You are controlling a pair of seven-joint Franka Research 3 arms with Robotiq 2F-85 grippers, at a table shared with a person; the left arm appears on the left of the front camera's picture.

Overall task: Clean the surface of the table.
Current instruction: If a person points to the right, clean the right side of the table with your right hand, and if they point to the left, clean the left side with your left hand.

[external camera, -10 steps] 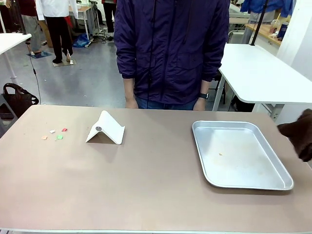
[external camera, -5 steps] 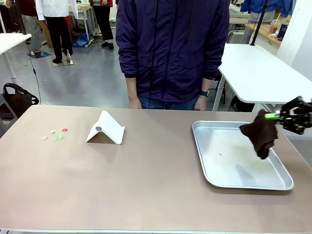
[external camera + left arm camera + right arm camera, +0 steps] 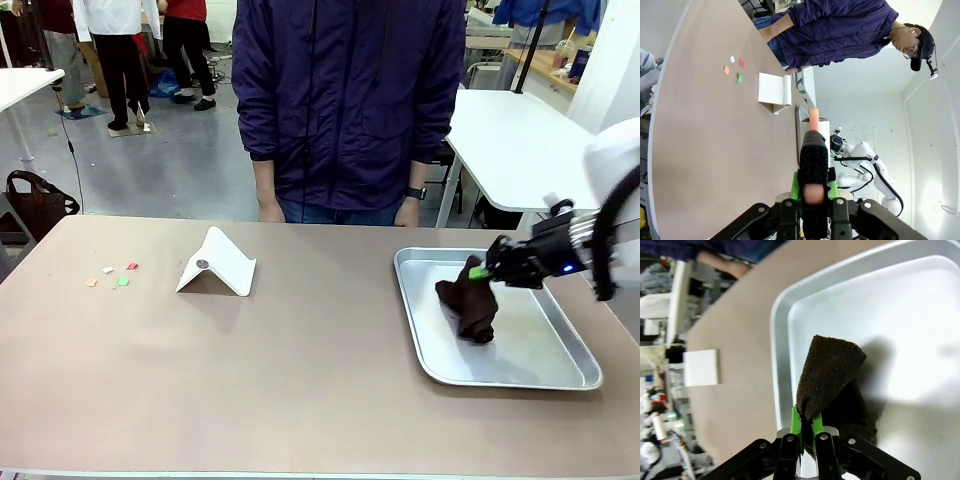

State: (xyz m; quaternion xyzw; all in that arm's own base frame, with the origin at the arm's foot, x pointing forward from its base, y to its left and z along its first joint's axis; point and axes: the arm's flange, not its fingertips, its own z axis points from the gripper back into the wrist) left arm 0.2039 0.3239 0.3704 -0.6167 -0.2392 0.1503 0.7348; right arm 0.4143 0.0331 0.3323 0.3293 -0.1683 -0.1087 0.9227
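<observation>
One big brown table (image 3: 300,390) fills most of what we see from the front. On its right side lies a shiny metal tray (image 3: 545,345).

The right fingers (image 3: 480,272) reach in from the right and hang over the far part of the tray. They are shut tight on a dark brown cloth (image 3: 470,305), pinching a fold of it. The cloth hangs down into the tray. We cannot tell if its low end touches the tray's bottom.

On the left half of the table stands a white folded card (image 3: 222,262), like a little tent. Farther left, near the table's left edge, lie a few small bits (image 3: 118,277) of paper. They are red, green, orange and white. They lie close together and well apart from the card.

From the left wrist we see the left fingers (image 3: 795,187) closed on a black tool (image 3: 813,152) with a pink tip. The tool sticks straight out from them, above the table.

A person (image 3: 350,100) in a dark purple jacket stands at the far side. Both of the person's hands hang down by the table's far edge.
</observation>
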